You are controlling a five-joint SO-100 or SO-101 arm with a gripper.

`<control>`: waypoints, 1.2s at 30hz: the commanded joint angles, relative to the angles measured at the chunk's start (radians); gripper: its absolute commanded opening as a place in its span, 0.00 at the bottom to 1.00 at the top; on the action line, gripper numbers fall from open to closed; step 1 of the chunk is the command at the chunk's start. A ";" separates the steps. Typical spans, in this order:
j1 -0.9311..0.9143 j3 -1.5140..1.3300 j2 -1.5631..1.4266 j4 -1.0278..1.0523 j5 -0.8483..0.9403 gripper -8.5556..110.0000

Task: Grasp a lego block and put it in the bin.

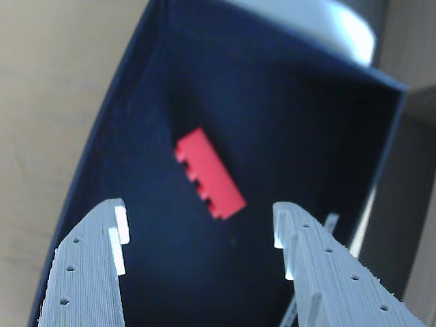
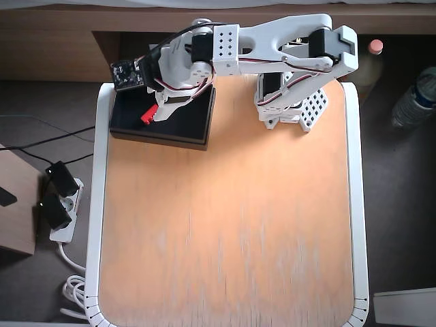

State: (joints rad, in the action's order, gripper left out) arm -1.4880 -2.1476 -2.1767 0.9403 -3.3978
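Observation:
The red lego block (image 1: pixel 208 174) lies inside the black bin (image 1: pixel 293 116), apart from my fingers. My gripper (image 1: pixel 201 216) is open and empty, hovering just above the bin's interior with one grey finger (image 1: pixel 88 272) to each side of the block. In the overhead view the bin (image 2: pixel 178 131) sits at the table's back left corner. The gripper (image 2: pixel 154 112) reaches over the bin's left half, and the block (image 2: pixel 146 116) shows as a red spot right beside the fingers.
The arm's base (image 2: pixel 293 102) stands at the back of the wooden table (image 2: pixel 231 225), to the right of the bin. A power strip (image 2: pixel 58 204) and cables lie on the floor to the left. A bottle (image 2: pixel 415 95) stands off the table at right.

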 commanded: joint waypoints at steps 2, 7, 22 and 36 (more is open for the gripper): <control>0.055 0.017 -0.170 0.011 0.060 0.22; 0.166 0.017 -0.299 0.011 0.153 0.10; 0.721 0.017 -0.655 0.023 0.314 0.08; 1.243 -0.066 -0.750 0.032 0.319 0.07</control>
State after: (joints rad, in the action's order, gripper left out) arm -0.3451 -2.1951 -2.8731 0.9695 -3.0618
